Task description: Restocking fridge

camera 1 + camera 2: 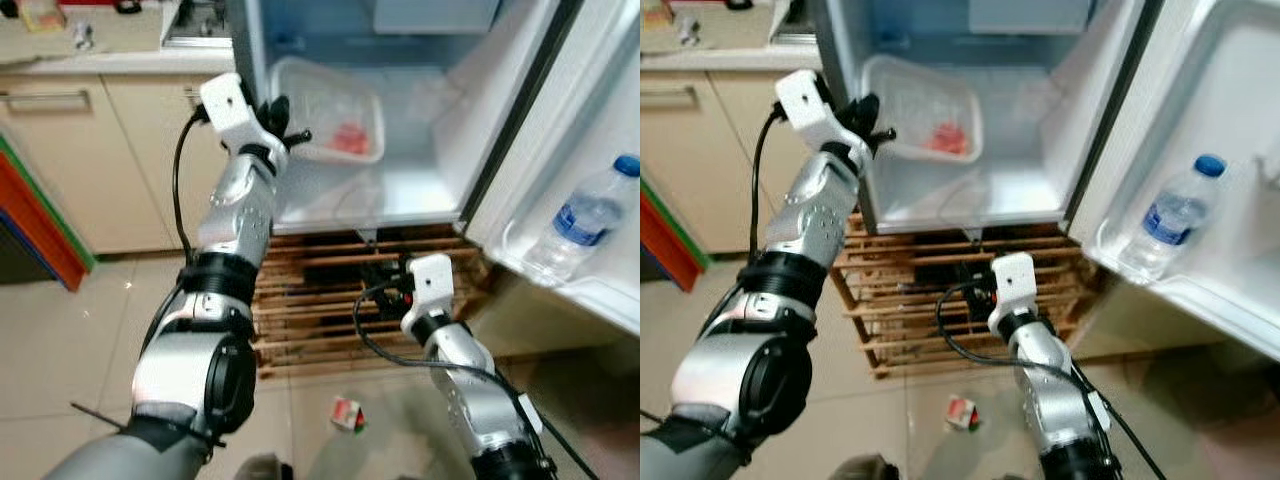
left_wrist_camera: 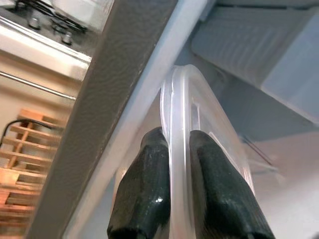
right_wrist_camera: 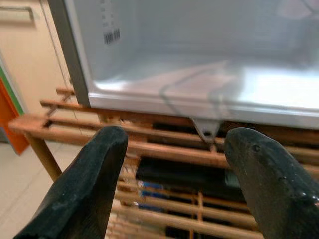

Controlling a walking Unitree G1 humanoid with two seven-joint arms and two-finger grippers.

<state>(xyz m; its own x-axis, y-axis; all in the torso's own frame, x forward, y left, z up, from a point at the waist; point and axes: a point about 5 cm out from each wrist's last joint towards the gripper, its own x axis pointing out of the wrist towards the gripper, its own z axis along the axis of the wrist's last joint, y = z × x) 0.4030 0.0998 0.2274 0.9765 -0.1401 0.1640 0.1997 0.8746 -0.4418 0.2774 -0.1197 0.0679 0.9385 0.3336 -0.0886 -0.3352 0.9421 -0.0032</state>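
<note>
nearest the robot, a small red-and-white carton (image 1: 347, 412) lies on the tiled floor (image 1: 60, 350), not yet picked up. just beyond it the right gripper (image 3: 174, 164) hangs low in front of a wooden slatted rack (image 1: 310, 300) that the fridge (image 1: 400, 195) stands on; its two fingers are spread wide apart with nothing between them, pointed at the rack and the fridge's lower edge

higher and further in, the left gripper (image 1: 283, 122) reaches into the open fridge compartment, and the left wrist view shows its fingers (image 2: 144, 194) pressed together on the rim of a clear plastic tub (image 1: 330, 125), one finger either side of the wall. the tub sits tilted inside the compartment, its near corner at the gripper, and holds something pinkish-red (image 1: 350, 138), too blurred to name

the step in hand looks like placing this tub in the fridge. the next move would call for settling it flat on the compartment floor, then loosening the pinch and drawing the arm back without catching the rim

to the right, the open fridge door (image 1: 590, 120) carries a water bottle (image 1: 582, 222) with a blue cap, leaning in its shelf. farthest off, the counter (image 1: 90, 45) above the beige cupboards bears a few small items, unclear
</note>
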